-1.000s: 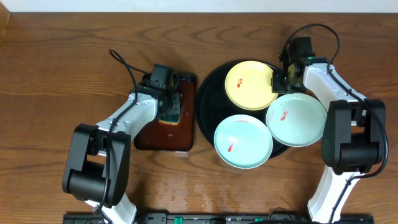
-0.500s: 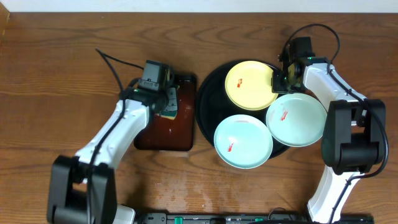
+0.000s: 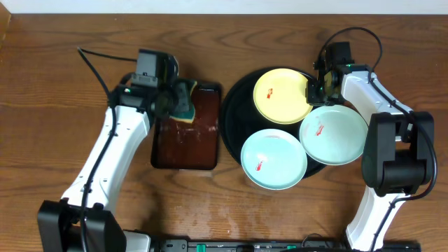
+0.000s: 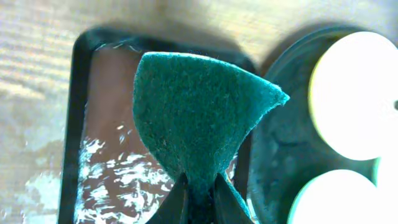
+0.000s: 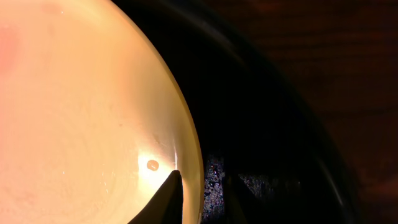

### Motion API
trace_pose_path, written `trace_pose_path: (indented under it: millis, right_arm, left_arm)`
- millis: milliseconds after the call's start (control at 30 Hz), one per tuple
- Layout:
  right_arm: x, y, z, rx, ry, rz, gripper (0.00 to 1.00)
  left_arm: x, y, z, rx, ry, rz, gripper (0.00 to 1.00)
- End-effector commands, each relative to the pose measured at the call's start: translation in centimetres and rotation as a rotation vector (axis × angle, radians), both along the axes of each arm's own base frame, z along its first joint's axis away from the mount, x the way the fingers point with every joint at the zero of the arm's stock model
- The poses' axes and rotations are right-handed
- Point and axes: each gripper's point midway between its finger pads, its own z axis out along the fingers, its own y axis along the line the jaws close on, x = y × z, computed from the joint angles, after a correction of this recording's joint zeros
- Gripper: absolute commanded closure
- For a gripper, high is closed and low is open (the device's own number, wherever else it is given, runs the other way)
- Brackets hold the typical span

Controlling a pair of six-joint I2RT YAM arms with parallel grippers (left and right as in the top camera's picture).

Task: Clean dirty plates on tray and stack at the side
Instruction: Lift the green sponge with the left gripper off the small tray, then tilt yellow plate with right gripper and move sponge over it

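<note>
Left gripper: sponge (image 3: pixel 183 101) (green), above brown tray (image 3: pixel 196 143), near plates (image 3: pixel 274 159).

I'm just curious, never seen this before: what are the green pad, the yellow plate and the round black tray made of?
The green pad looks like fibrous scouring material: matte, fuzzy surface. The yellow plate seems glazed ceramic or melamine: smooth, with glare. The black tray is glossy, likely plastic or lacquer; its rim reflects light.

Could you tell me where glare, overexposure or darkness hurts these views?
Left wrist: the plates are blown out to white, and wet glints speckle the brown tray. Right wrist: the yellow plate glows, the black tray is nearly lost in darkness. Overhead: evenly lit.
</note>
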Motion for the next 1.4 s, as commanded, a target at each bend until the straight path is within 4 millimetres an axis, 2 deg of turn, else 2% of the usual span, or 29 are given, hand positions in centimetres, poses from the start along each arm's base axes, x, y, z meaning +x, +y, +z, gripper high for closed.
trace_pose_path:
  millis: [0,100,200,333,933,1100,1367]
  right_arm:
    - [-0.1,0.1,-0.3,-0.011,0.002,0.009,0.8]
    - [-0.1,0.1,-0.4,-0.011,0.0,0.009,0.9]
    - [-0.1,0.1,-0.4,-0.01,0.001,0.009,0.99]
    - [-0.1,0.1,-0.4,-0.01,0.001,0.009,0.99]
    - [0.2,0.2,-0.3,-0.003,-0.011,0.011,0.99]
    - [0.1,1.2,-0.2,0.049,-0.008,0.037,0.99]
    - [-0.3,3.2,0.2,0.131,-0.023,0.207,0.99]
  left_arm:
    - [0.7,-0.9,2.1,-0.034,-0.057,-0.047,0.93]
    - [1.1,-1.4,1.9,-0.031,-0.065,-0.055,0.93]
    - [1.6,-0.6,1.7,0.012,-0.081,-0.03,0.93]
    - [2.2,0.6,1.7,0.075,-0.104,0.012,0.93]
    - [2.0,0.8,1.4,0.082,-0.088,0.049,0.93]
    - [1.8,0.9,1.3,0.083,-0.082,0.048,0.93]
    - [1.8,0.9,1.3,0.106,-0.089,0.008,0.93]
